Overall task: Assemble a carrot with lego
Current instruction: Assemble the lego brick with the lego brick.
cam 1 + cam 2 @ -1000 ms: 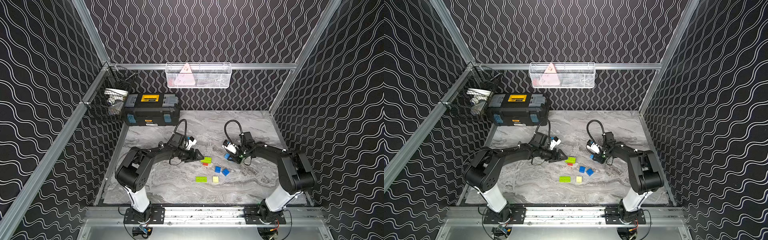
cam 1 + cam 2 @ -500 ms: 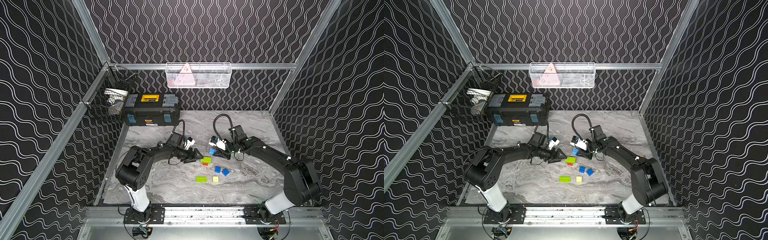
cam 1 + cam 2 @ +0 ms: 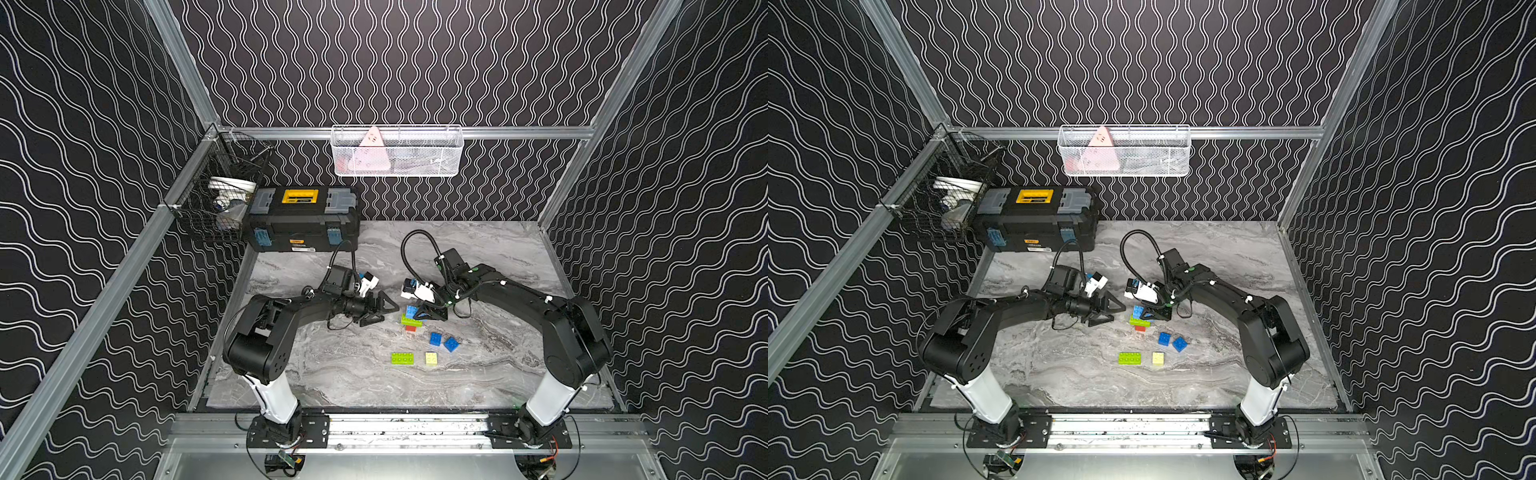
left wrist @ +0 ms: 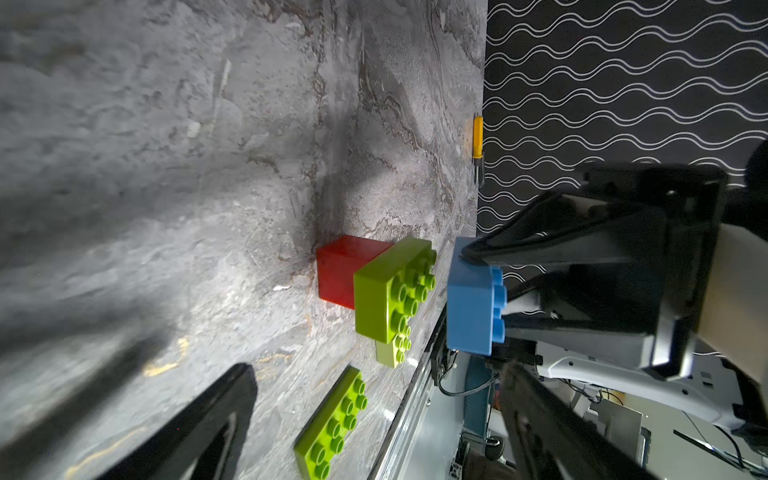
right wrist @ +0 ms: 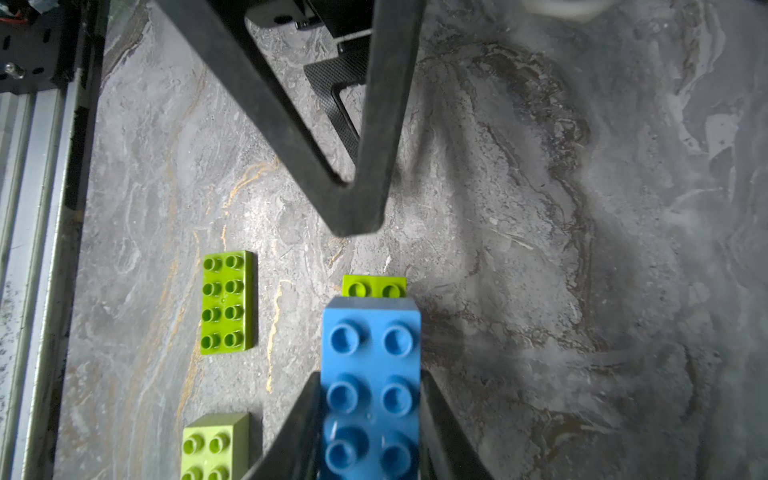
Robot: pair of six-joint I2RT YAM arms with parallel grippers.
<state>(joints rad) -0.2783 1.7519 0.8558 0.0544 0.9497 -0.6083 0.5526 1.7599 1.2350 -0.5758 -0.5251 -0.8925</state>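
Note:
On the marble table, a lime green brick sits on a red brick. My right gripper is shut on a light blue brick, held just above that lime brick and apart from its studs. To the left of the stack, my left gripper is open and holds nothing. Two dark blue bricks, a flat lime green brick and a pale yellow brick lie loose nearer the front.
A black toolbox stands at the back left beside a black wire basket. A white wire basket hangs on the back wall. A metal rail runs along the table's front edge.
My right gripper has carried the light blue brick leftward to just over the lime and red stack. My left gripper's jaws have spread wider beside the stack.

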